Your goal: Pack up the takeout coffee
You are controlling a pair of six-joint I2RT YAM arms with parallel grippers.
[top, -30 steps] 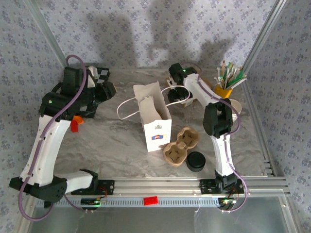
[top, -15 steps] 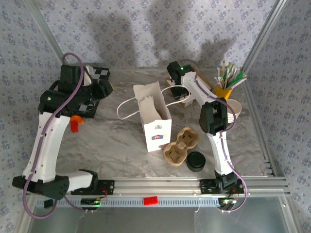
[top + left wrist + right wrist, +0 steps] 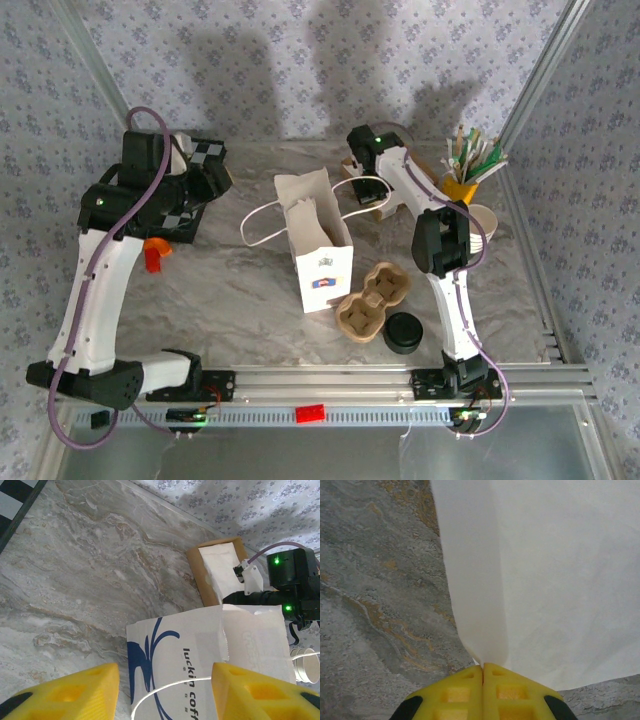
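A white paper bag (image 3: 318, 240) with blue print stands open mid-table; the left wrist view shows its printed side (image 3: 180, 655). Before it lie a brown cup carrier (image 3: 372, 302) and a black lid (image 3: 404, 333). My right gripper (image 3: 368, 195) is down at the cardboard napkin box (image 3: 220, 570) behind the bag. In the right wrist view that gripper (image 3: 483, 667) is shut on the edge of a white napkin (image 3: 545, 580). My left gripper (image 3: 165, 669) hovers open at the far left (image 3: 222, 180), nothing between its yellow fingers, facing the bag.
A stack of white paper cups (image 3: 482, 222) and a yellow holder of stirrers (image 3: 462, 180) stand at the back right. A black checkered board (image 3: 195, 160) sits back left, under the left arm. Metal frame rails bound the table.
My right gripper has closed from open onto the napkin at the box. The left arm shifted slightly, its opening unchanged.
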